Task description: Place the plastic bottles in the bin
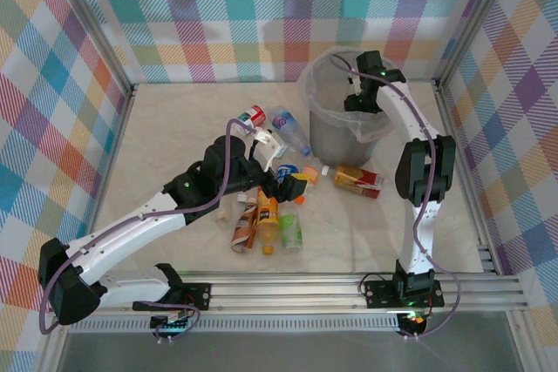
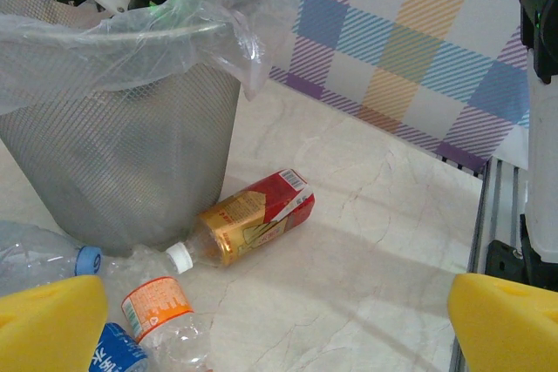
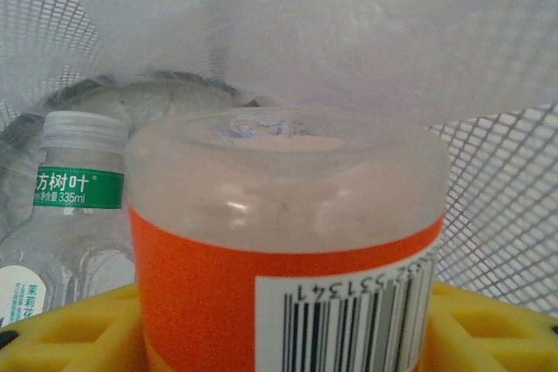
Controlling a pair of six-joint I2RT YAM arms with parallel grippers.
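Down inside the bin (image 3: 488, 180), w/ its grey wire-mesh wall & crinkly clear bag liner (image 3: 349, 32) all round, the right claw (image 3: 283, 328) is letting go of an orange-label bottle (image 3: 288, 215). Yellow pads (image 3: 61, 337) flank it on both sides. The bottle's long axis runs across the fingers, its rounded clear end & its barcode facing the wrist camera. A green-label bottle (image 3: 78, 185) w/ a white cap lies in the bin to its left. From the top view the bin is tall, round & stands at the back right of the pale marble-look table (image 1: 174, 128), near the checked cloth walls (image 1: 261, 6). The left claw (image 2: 279, 324) hangs mid-table, spread wide w/ nothing between its pads. A red-and-gold bottle (image 2: 253, 219) lies flat just beside the bin's foot, its long axis approx left-right on the table & its white cap (image 2: 179, 257) toward the left arm. Close by lie an orange-band bottle (image 2: 161, 311) & a clear blue-cap bottle (image 2: 44, 259), the latter touching the bin's base. Nearer the front, brown-label (image 1: 246, 226), orange (image 1: 268, 219) & green (image 1: 292, 233) bottles lie side by side, axes approx front-to-back. A red-label bottle (image 1: 251, 115) lies behind the left arm. Bare tabletop is open at back left & front right.
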